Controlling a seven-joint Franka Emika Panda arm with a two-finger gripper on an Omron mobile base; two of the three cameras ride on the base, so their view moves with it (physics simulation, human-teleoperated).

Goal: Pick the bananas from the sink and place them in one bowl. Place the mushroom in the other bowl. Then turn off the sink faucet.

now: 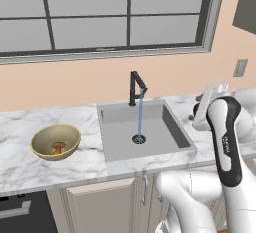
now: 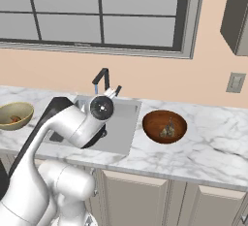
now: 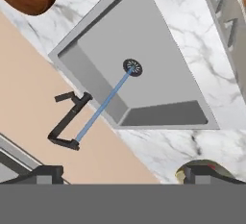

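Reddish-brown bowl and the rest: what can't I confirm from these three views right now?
- Reddish-brown bowl: right base view, contents too small to count as bananas; cut off by the hand view's edge.
- Yellow-olive bowl: the orange-brown item inside is a mushroom.
- Faucet handle: too small to read; water runs into the sink.
- Gripper: tips shown, spread wide.

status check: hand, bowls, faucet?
Hand open, empty, above sink. Mushroom in brassy bowl, bananas in brown bowl. Faucet running; nothing blocking.

Bananas (image 2: 168,130) in reddish-brown bowl (image 2: 153,117) — mushroom (image 2: 15,119) in brassy bowl (image 2: 25,107), sink (image 2: 127,123) between.
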